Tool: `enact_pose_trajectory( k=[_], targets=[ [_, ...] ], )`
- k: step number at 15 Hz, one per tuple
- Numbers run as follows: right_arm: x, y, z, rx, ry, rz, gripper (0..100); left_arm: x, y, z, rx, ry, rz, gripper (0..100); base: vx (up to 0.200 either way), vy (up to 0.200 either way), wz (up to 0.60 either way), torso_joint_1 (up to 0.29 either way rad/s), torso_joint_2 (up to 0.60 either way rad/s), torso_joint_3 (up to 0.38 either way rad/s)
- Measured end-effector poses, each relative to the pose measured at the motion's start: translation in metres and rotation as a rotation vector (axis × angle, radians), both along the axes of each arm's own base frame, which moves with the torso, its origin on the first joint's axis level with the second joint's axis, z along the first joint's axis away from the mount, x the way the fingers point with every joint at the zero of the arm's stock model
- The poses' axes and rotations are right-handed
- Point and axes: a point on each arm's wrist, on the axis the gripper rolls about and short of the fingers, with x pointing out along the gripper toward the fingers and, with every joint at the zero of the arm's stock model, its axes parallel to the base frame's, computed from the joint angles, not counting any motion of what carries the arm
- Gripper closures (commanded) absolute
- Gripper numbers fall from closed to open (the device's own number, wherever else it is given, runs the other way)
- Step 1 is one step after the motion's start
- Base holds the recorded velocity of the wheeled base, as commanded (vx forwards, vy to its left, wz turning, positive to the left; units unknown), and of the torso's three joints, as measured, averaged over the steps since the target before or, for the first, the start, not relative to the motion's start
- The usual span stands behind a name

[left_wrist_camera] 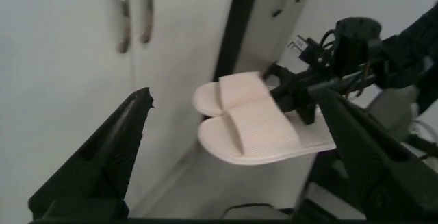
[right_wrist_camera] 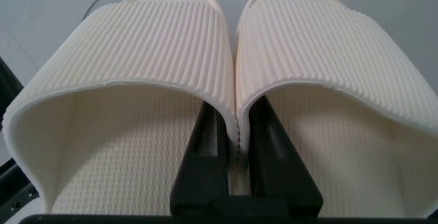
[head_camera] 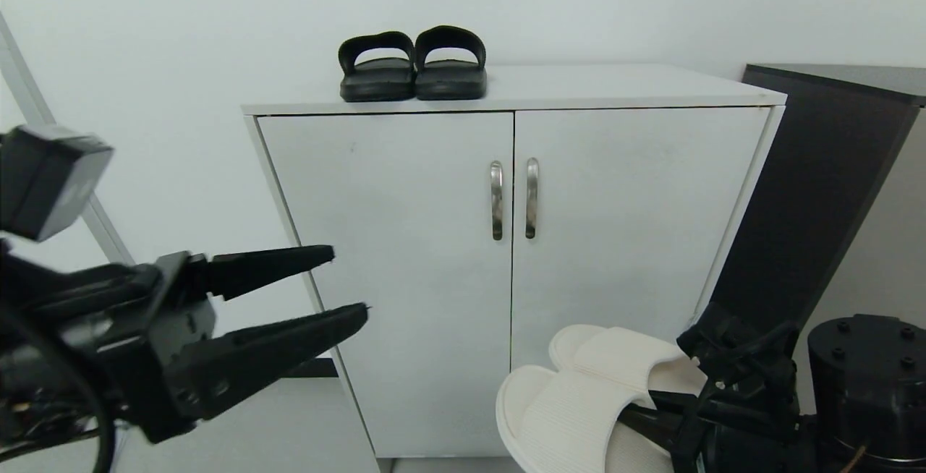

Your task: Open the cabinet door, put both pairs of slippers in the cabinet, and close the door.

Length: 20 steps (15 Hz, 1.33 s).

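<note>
Two grippers hang in front of the cabinet. The right gripper is pressed together on the white slippers. Its black fingers run in under the ribbed straps, one into each slipper, and pinch the two inner strap edges against each other. The pair is carried side by side, rounded toes pointing away from the wrist. It is held low, off the floor, before the lower part of the right door.

The left gripper is spread wide with nothing between its fingers. It sits on the robot's left, level with the lower half of the left door, fingertips pointing across toward the cabinet and well apart from the handles.

Both doors are shut and meet at a seam down the middle. The two upright metal handles stand just beside each other, one on either side of that seam. The black slippers rest on the cabinet's top above the left door, side by side and touching. A dark panel stands just beside the cabinet on the robot's right.
</note>
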Motion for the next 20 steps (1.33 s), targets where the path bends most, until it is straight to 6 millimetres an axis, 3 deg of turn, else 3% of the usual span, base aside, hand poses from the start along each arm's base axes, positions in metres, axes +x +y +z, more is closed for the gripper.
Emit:
enact_pose_trajectory(
  k=[6,13,17,20],
  targets=[
    [0.0,0.0,0.0,-0.001,0.001,-0.004,100,0.034,-0.06,0.018,-0.016,0.018,-0.152,0,0.0,0.0,0.0,0.0,0.0,0.0],
    [0.002,0.0,-0.002,-0.007,0.007,-0.008,100,0.083,-0.119,0.018,-0.005,0.049,-0.196,0,0.0,0.0,0.0,0.0,0.0,0.0],
    [0.002,0.001,-0.004,-0.013,0.013,-0.008,100,0.101,-0.135,0.011,0.0,0.074,-0.184,0,0.0,0.0,0.0,0.0,0.0,0.0],
    [0.003,0.001,-0.005,-0.015,0.015,-0.008,100,0.112,-0.142,0.009,-0.001,0.079,-0.08,0,0.0,0.0,0.0,0.0,0.0,0.0]
  ],
)
